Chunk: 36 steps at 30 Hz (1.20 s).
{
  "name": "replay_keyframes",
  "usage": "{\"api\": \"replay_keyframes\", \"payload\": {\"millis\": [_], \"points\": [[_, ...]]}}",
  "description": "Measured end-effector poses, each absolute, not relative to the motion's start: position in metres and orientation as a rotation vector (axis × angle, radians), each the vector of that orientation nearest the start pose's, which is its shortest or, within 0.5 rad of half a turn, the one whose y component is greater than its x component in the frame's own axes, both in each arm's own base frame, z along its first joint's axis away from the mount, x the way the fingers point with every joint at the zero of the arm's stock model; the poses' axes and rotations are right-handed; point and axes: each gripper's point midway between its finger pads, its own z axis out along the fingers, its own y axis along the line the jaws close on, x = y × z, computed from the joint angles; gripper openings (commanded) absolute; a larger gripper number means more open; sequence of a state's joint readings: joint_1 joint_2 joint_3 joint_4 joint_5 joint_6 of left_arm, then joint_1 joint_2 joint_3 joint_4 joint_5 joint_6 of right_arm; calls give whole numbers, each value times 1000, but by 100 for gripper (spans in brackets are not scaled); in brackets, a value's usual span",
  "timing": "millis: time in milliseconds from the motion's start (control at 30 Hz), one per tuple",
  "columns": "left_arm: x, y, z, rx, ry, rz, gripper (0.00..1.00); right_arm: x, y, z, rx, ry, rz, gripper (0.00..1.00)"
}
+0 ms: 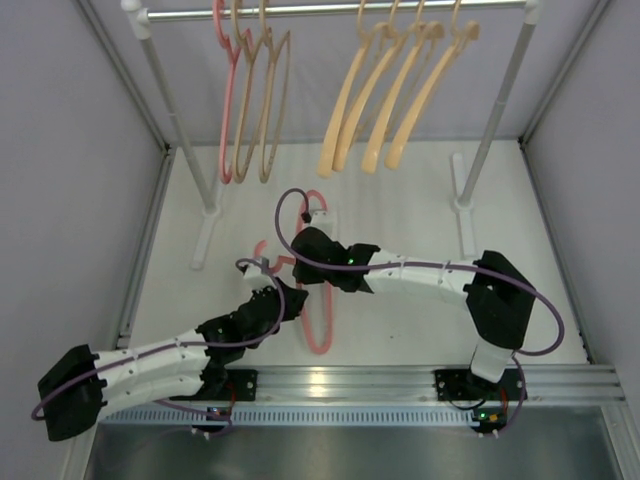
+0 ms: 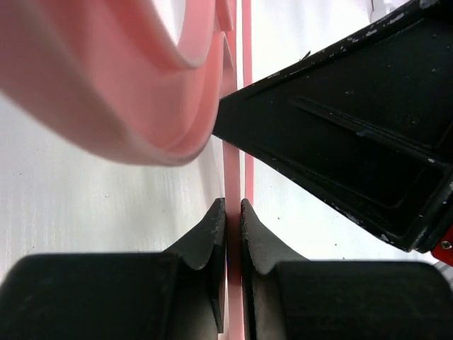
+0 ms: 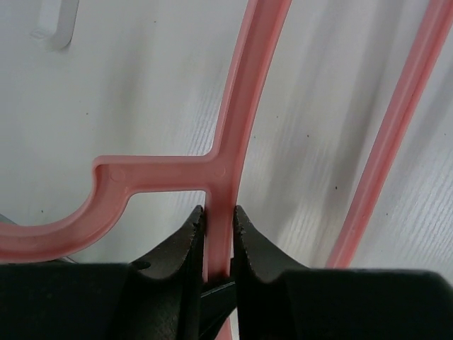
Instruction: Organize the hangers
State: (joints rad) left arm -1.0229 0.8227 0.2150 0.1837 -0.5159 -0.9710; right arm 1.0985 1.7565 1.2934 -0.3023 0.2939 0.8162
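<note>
A pink hanger (image 1: pixel 318 335) lies low over the white table between both arms. My left gripper (image 1: pixel 296 298) is shut on one of its thin bars; in the left wrist view the bar (image 2: pixel 232 177) runs between my gripper (image 2: pixel 233 212), with the curved hook (image 2: pixel 141 106) close above. My right gripper (image 1: pixel 303 252) is shut on the hanger's stem just below the hook branch, as the right wrist view (image 3: pixel 218 219) shows on the stem (image 3: pixel 233 142). On the rail hang one pink hanger (image 1: pixel 226 110), two beige hangers (image 1: pixel 262 100) and several peach hangers (image 1: pixel 400 90).
The grey rail (image 1: pixel 330 10) spans the back on two white posts (image 1: pixel 175 110) (image 1: pixel 500 110) with feet on the table (image 1: pixel 205 240) (image 1: pixel 462 210). Grey walls close both sides. The right gripper's black body (image 2: pixel 354 127) fills the left wrist view's right side.
</note>
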Motion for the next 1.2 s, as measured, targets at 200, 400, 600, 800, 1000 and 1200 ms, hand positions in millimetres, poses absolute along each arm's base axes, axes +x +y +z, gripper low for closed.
{"api": "replay_keyframes", "payload": {"millis": [200, 400, 600, 800, 1000, 1200], "points": [[194, -211, 106, -285, 1995, -800, 0, 233, 410, 125, -182, 2355, 636, 59], [190, -203, 118, -293, 2017, -770, 0, 229, 404, 124, -171, 2345, 620, 75], [185, -197, 135, -338, 2062, -746, 0, 224, 404, 142, -156, 2300, 669, 78], [191, -175, 145, -418, 2072, -596, 0, 222, 391, 174, -117, 2221, 704, 80], [194, -157, 130, -424, 2106, -421, 0, 222, 374, 185, -87, 2188, 686, 80], [198, -133, 141, -465, 2078, -302, 0, 214, 353, 178, -83, 2185, 659, 80]]}}
